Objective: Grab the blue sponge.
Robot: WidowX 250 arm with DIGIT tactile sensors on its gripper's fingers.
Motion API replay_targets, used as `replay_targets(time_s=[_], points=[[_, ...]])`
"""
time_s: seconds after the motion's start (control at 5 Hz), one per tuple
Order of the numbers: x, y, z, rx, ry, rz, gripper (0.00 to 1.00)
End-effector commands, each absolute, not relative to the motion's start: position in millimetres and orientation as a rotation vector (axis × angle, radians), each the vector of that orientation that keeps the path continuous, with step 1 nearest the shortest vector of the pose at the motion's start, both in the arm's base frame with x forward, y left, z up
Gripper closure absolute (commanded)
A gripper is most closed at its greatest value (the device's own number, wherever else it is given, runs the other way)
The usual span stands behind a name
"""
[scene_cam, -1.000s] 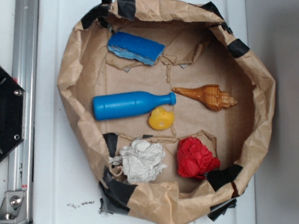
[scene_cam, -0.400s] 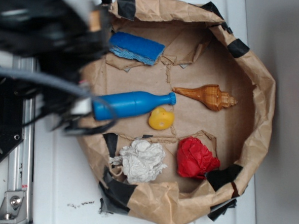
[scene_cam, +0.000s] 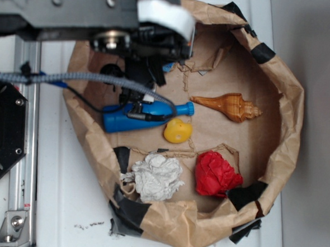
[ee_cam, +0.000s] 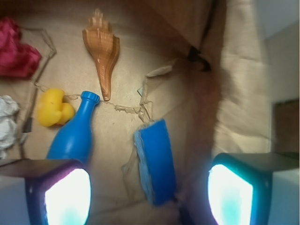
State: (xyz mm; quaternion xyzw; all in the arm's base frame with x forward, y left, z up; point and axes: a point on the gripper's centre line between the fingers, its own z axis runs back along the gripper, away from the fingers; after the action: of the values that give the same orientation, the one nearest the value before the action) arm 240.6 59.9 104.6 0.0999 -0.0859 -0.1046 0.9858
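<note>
Paper forms the setting: a brown paper basin [scene_cam: 289, 108] with black-taped rim sits on a white table [scene_cam: 53, 206]. In the exterior view, the black arm [scene_cam: 60, 5] reaches in from the upper left and covers the basin's top-left part, so only a sliver of the blue sponge [scene_cam: 167, 66] peeks out below it. A blue bottle [scene_cam: 120, 121] lies on its side beneath the arm's cable, neck beside a yellow rubber duck [scene_cam: 177, 130]. Lower down are a crumpled white wad [scene_cam: 157, 177] and a crumpled red wad [scene_cam: 215, 174]; a brown conch shell [scene_cam: 230, 107] lies to the right of the bottle cap.

In the wrist view, the gripper [ee_cam: 150, 192] has its fingers [ee_cam: 68, 194] spread wide apart, one at each lower corner. The blue sponge [ee_cam: 157, 161] lies between them on the paper floor, near the basin wall, bright side facing right and paler rough layer facing left. The bottle [ee_cam: 75, 136] is just left of it, not touching.
</note>
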Motion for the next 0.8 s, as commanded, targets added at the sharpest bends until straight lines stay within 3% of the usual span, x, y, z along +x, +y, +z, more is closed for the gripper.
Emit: replay_targets(time_s=[0.0,0.2,0.6], points=[[251,42,79,0.155,-0.171,-0.347,0.00],[251,59,73,0.103,-0.148,-0.386,0.00],[232,86,92,0.073,-0.146,-0.444,0.00]])
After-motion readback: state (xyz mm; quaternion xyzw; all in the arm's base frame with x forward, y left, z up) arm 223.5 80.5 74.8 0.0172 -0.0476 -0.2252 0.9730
